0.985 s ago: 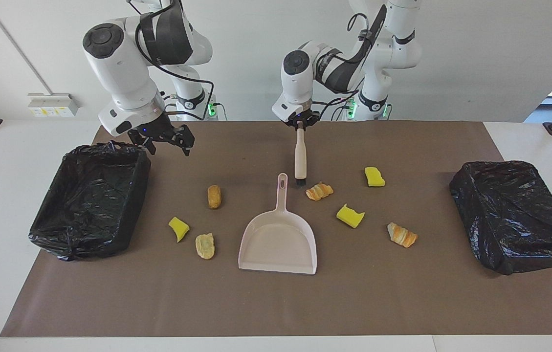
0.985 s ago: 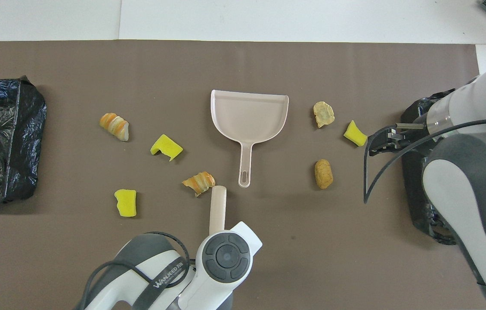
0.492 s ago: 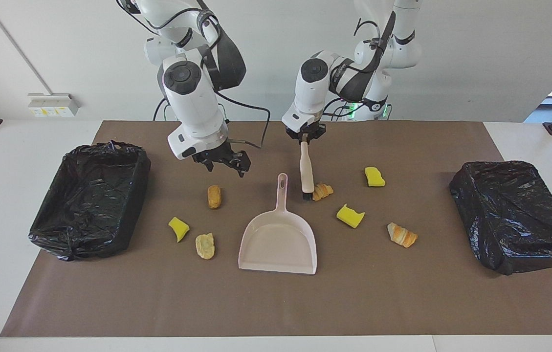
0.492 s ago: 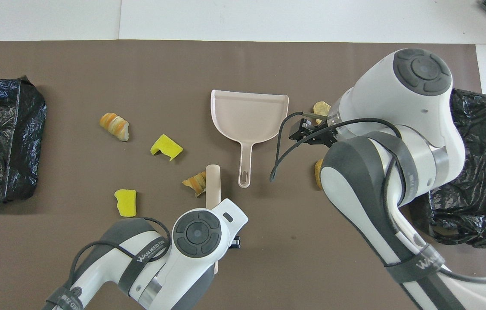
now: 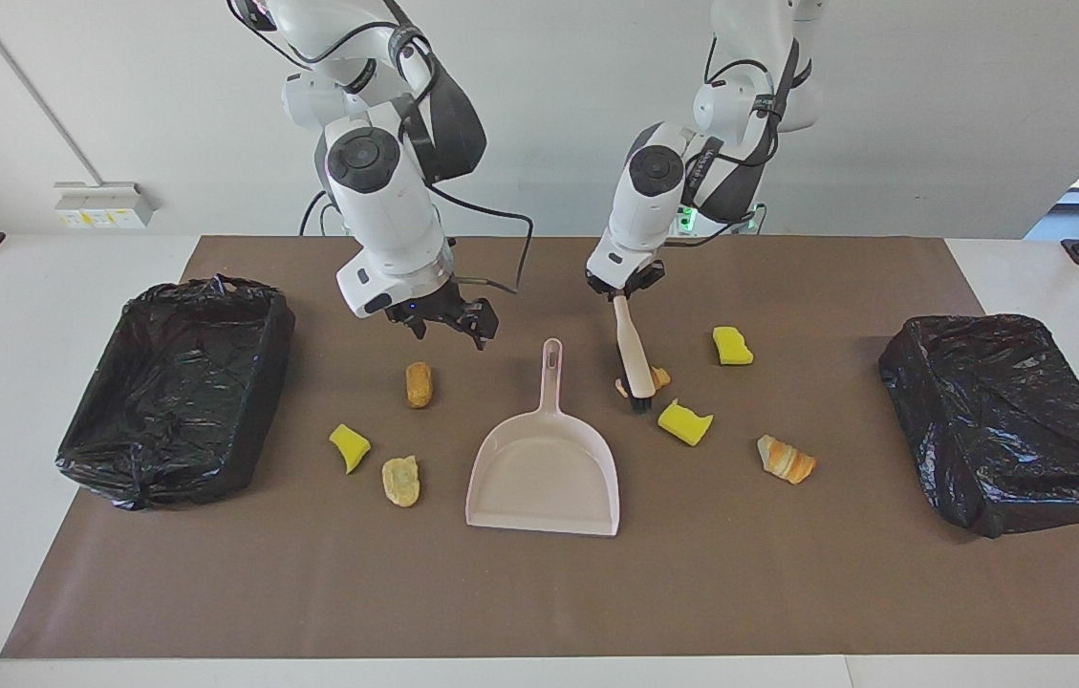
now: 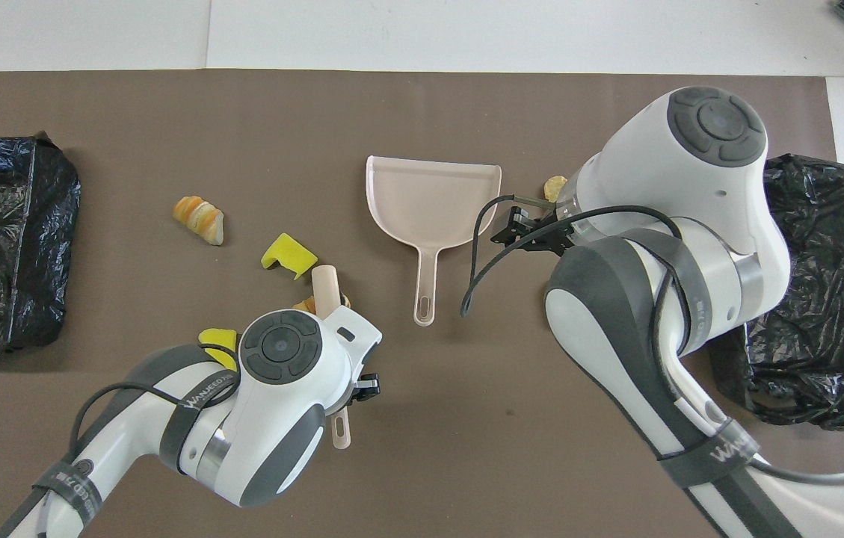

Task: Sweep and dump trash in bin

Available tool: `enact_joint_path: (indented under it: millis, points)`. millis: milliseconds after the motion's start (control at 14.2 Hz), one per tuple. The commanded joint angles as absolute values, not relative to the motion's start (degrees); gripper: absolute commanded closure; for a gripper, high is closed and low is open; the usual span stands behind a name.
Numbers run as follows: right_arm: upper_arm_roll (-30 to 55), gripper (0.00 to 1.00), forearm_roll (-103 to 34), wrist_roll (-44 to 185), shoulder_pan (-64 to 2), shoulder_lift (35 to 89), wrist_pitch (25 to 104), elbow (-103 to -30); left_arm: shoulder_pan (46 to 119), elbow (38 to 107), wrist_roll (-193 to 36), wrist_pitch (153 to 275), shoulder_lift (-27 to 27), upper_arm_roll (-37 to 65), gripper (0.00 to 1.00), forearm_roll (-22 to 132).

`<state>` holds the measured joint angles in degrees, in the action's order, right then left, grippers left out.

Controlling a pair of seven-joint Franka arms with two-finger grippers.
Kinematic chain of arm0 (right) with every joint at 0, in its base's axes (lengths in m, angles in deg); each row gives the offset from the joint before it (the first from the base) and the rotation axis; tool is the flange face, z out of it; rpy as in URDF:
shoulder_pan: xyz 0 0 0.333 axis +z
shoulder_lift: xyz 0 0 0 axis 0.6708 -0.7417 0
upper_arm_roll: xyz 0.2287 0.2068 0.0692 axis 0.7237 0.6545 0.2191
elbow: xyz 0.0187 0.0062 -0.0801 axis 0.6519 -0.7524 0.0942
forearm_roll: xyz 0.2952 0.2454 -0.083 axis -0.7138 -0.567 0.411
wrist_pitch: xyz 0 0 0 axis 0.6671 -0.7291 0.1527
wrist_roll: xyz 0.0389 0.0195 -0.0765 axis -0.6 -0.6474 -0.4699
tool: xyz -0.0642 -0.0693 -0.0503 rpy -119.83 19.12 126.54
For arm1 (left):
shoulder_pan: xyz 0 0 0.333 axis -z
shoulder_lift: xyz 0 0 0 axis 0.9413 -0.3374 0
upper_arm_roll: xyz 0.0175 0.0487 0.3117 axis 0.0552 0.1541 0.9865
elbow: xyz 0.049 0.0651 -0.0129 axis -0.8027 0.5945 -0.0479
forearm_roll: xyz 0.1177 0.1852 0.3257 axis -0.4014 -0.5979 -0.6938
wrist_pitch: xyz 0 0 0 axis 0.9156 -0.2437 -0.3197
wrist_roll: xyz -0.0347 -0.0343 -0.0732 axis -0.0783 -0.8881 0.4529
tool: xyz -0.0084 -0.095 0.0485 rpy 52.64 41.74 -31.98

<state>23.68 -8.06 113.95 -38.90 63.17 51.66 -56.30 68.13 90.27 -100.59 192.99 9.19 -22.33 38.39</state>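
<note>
left gripper [image 5: 626, 289]: you're seeing it pinching the brush [image 5: 633, 358], bristles touching a striped scrap [image 5: 657, 378] beside the dustpan [image 5: 544, 473] handle
right gripper [image 5: 448, 320]: fingers spread, hanging over the tan lump [image 5: 419, 383] beside the dustpan

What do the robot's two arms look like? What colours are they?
Both arms are glossy white, with rounded, chunky joints and dark grey bands. Each elbow has a round, dark grey cap. Loose black cables loop alongside them, and pale lettering runs along a band on each forearm. The left gripper and the right gripper are small, black and two-fingered. Green lights glow by the left arm's base.
</note>
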Motion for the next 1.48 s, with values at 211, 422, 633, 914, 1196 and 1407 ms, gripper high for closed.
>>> enact_joint_path:
  millis: [211, 422, 633, 914, 1196, 1407]
  points:
    - [26.19, 0.00, -9.16, 115.09, -38.70, 60.13, 53.38, -56.33, 61.94, 88.61, -95.78, 190.94, 9.25, -21.92, 1.00, 38.52]
    - [27.16, 0.00, -8.37, 119.56, -35.72, 57.49, 57.50, -56.33, 61.58, 88.87, -91.38, 190.50, 9.07, -19.03, 1.00, 37.82]
    - [27.51, 0.00, -7.50, 123.52, -32.91, 54.07, 62.33, -56.24, 62.01, 88.70, -86.89, 189.71, 9.68, -14.38, 1.00, 35.09]
    - [29.62, 0.00, -3.28, 125.55, -32.02, 49.76, 66.99, -56.24, 63.33, 87.11, -83.63, 180.59, 13.97, -11.20, 1.00, 35.09]
    - [30.41, 0.00, -0.99, 125.46, -31.49, 49.57, 66.04, -58.08, 62.81, 89.04, -78.40, 174.87, 19.08, -10.58, 1.00, 35.09]
    - [31.02, 0.14, 1.11, 124.94, -31.58, 49.84, 63.93, -58.62, 62.72, 95.70, -65.12, 174.76, 24.34, -10.32, 1.00, 35.26]
